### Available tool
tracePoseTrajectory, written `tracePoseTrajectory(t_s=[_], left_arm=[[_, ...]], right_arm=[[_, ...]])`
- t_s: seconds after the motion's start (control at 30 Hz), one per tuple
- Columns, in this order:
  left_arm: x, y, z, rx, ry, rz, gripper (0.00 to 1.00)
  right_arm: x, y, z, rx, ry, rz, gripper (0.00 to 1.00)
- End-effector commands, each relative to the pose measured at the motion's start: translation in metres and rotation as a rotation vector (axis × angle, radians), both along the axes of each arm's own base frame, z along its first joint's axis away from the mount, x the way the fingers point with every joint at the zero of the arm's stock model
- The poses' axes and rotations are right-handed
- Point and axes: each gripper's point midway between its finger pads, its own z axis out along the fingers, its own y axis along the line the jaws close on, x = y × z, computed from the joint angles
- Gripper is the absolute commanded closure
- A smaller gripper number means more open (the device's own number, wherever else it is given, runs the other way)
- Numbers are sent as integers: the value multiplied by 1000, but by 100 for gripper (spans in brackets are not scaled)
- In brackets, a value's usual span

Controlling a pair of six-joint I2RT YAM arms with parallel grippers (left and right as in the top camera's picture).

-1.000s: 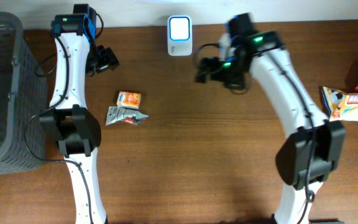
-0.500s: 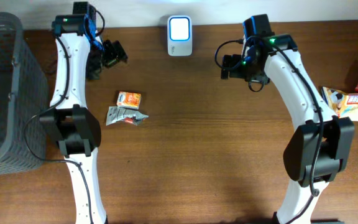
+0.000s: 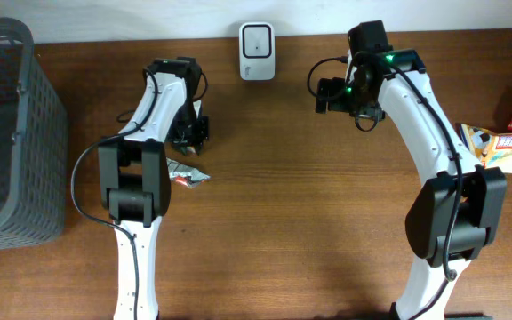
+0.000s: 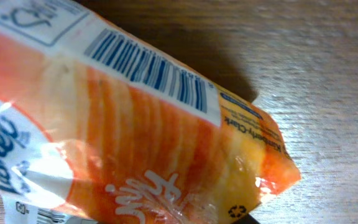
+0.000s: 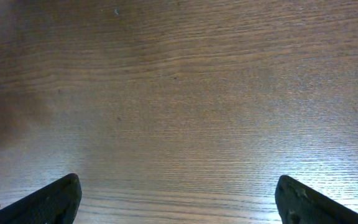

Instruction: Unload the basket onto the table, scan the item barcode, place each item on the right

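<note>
Pick-up step: the left gripper (image 3: 188,132) sits low over the orange tissue packet (image 4: 135,143), which lies on the wooden table (image 3: 309,222) toward its far edge, left of the scanner (image 3: 256,39). Whether its jaws are clenched on the packet cannot be told. The packet is glossy, crinkled film, soft and pillow-shaped, with its barcode (image 4: 148,68) facing the wrist camera. Next it likely needs a firm pinch, then carrying to the white, boxy scanner. The right gripper (image 5: 179,200) is released and empty.

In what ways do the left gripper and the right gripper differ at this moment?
The left gripper is close over the orange packet; the right gripper hangs over plain wood of the table. The right gripper's jaws stand wide open; whether the left gripper's are clenched on the packet cannot be told. Both face down toward the table.
</note>
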Motion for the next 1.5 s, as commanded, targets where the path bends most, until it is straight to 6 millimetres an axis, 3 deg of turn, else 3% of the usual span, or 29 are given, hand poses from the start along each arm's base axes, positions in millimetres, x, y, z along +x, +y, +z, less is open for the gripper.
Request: tracePoseTrajectory(t_s=[0.0, 0.1, 0.17, 0.2, 0.27, 0.33, 0.37, 0.43, 0.47, 0.53, 0.6, 0.67, 0.73, 0.8, 0.9, 0.93, 1.03, 1.2, 1.23, 1.3, 1.33, 1.4, 1.43, 1.47], left_arm=[[-9, -17, 3, -32, 32, -78, 82], [3, -19, 50, -48, -12, -69, 82], [17, -32, 85, -116, -95, -65, 80], [20, -43, 94, -180, -114, -60, 82], [13, -76, 101, -354, -79, -50, 96], [2, -97, 98, -341, -59, -102, 94], [-3, -102, 92, -256, -68, -156, 89], [13, -76, 86, 13, -160, -65, 80], [26, -54, 87, 132, -222, 31, 63], [44, -11, 88, 190, -270, 235, 58], [47, 11, 86, 190, -260, 297, 53], [42, 22, 75, 131, -198, 349, 63], [39, 21, 51, 97, -158, 365, 64], [31, 14, 28, 74, -116, 363, 81], [29, 13, 6, 71, -111, 362, 91], [25, 3, 1, 20, -86, 334, 93], [3, -63, 9, -252, 22, 164, 100], [-34, -121, 18, -269, 103, 45, 100], [-30, -125, 24, -266, 78, 30, 100], [2, -107, 41, -169, -62, 11, 100], [31, -76, 56, -52, -185, 22, 100], [65, -30, 71, 68, -313, 79, 100], [84, 3, 69, 105, -370, 138, 100], [89, 15, 64, 98, -374, 167, 100]], right_arm=[[-1, -2, 3, 9, -4, -12, 1], [-1, -2, 3, 9, -4, -12, 1], [-1, -2, 3, 9, -4, -12, 1], [-1, -2, 3, 9, -4, -12, 1], [-1, -2, 3, 9, -4, -12, 1], [-1, -2, 3, 9, -4, -12, 1], [-1, -2, 3, 9, -4, -12, 1], [-1, -2, 3, 9, -4, -12, 1], [-1, -2, 3, 9, -4, -12, 1], [-1, -2, 3, 9, -4, -12, 1], [-1, -2, 3, 9, -4, -12, 1], [-1, -2, 3, 9, -4, -12, 2], [-1, -2, 3, 9, -4, -12, 1], [-1, -2, 3, 9, -4, -12, 1], [-1, -2, 3, 9, -4, -12, 1], [-1, -2, 3, 9, -4, -12, 1], [-1, -2, 3, 9, -4, -12, 1], [-1, -2, 3, 9, -4, -12, 1], [-1, -2, 3, 9, -4, -12, 1], [-1, -2, 3, 9, -4, -12, 1], [-1, -2, 3, 9, -4, -12, 1], [-1, -2, 3, 9, -4, -12, 1], [-1, -2, 3, 9, -4, -12, 1], [-1, -2, 3, 9, -4, -12, 1]])
